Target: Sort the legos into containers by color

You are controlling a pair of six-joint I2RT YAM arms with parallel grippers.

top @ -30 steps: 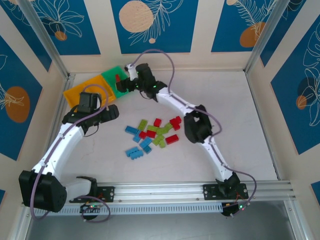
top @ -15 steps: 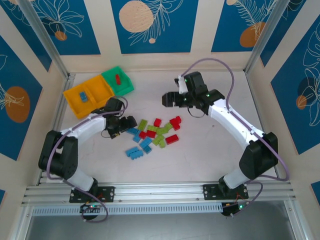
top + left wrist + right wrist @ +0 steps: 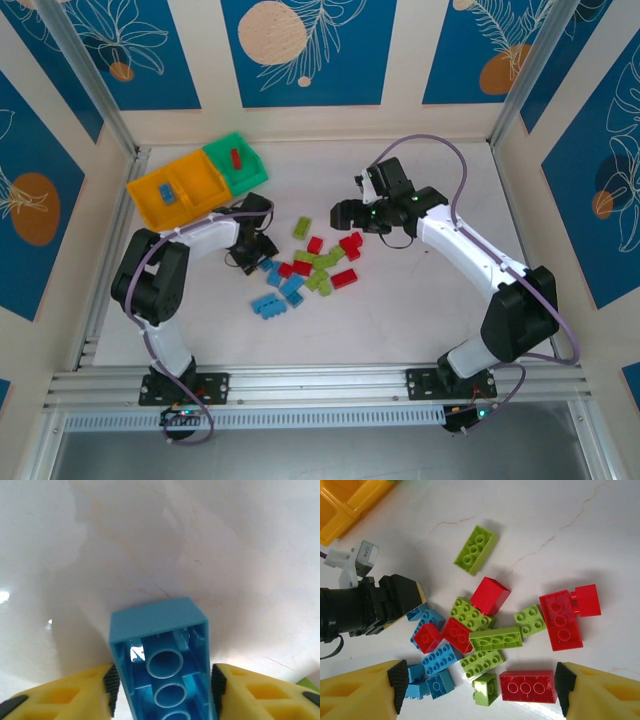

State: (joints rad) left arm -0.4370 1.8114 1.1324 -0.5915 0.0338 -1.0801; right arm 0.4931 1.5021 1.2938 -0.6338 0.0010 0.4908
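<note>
Noted blue brick pinched across its flat side walls by left gripper at left edge of the pile on the table, right gripper spread wide above it; judged light, rigid, slick plastic, best gripped on flat sides, not studs.

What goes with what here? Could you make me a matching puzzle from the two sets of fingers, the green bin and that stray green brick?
1. left fingers
2. right fingers
3. green bin
4. stray green brick

a. red brick inside
b. open above the pile
c. shut on a blue brick
d. lying apart from the pile

Pairs: 1-c, 2-b, 3-a, 4-d.
</note>
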